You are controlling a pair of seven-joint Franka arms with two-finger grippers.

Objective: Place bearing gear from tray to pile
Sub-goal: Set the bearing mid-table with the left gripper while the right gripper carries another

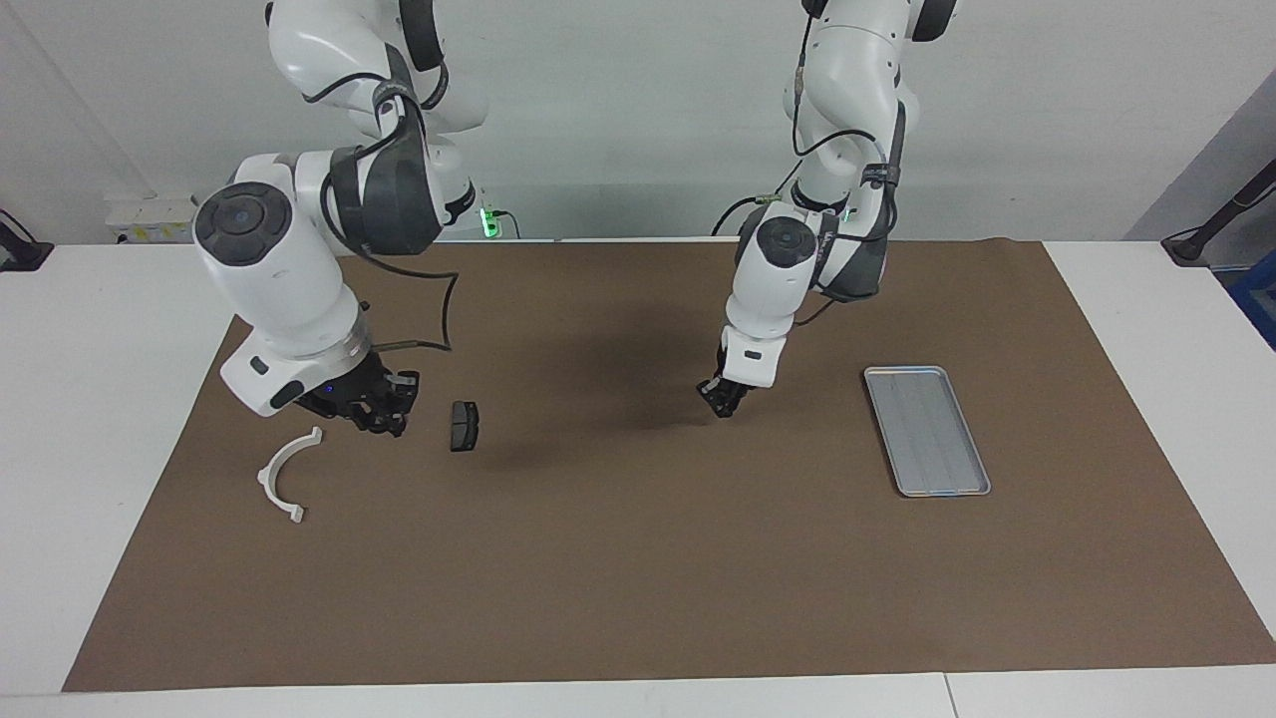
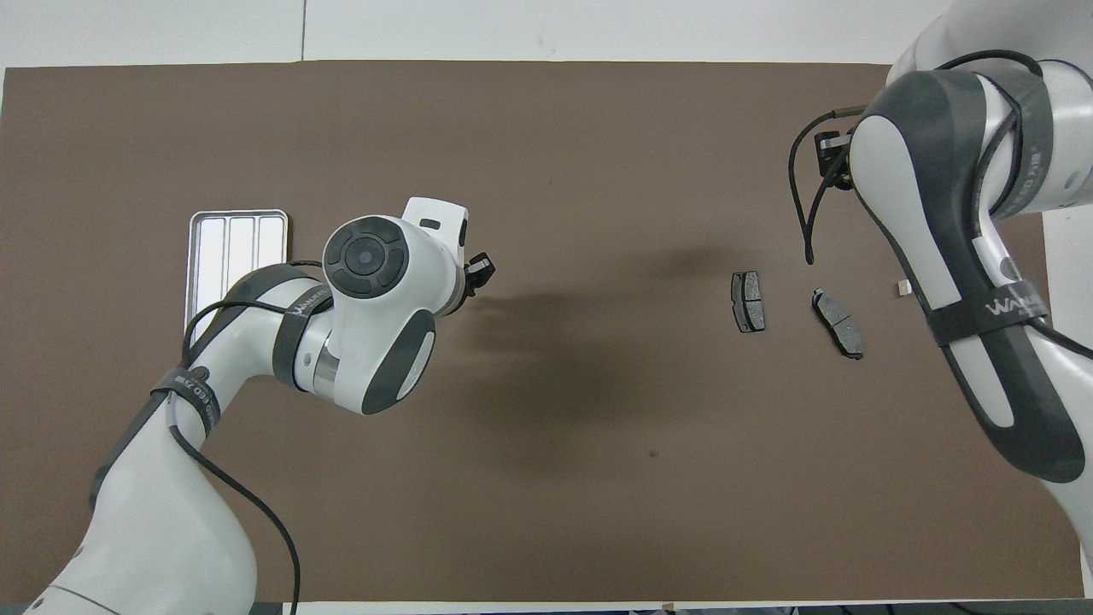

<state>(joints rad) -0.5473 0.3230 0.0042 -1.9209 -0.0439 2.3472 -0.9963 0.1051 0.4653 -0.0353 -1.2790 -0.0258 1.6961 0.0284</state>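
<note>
The silver tray (image 1: 927, 431) lies toward the left arm's end of the mat and looks empty; it also shows in the overhead view (image 2: 236, 256). No bearing gear shows in either view. The pile lies toward the right arm's end: a white half-ring bracket (image 1: 288, 475) and two dark grey pads (image 2: 748, 301) (image 2: 838, 322). One pad shows in the facing view (image 1: 464, 426); the other is hidden by my right gripper. My left gripper (image 1: 725, 401) hangs low over the mat's middle, between tray and pile. My right gripper (image 1: 387, 409) is closed on something, high between the bracket and the pad.
A brown mat (image 1: 638, 578) covers most of the white table (image 1: 90, 419). The right arm's forearm (image 2: 965, 282) hides most of the bracket in the overhead view. Black stands (image 1: 1221, 214) are at the table's corners near the robots.
</note>
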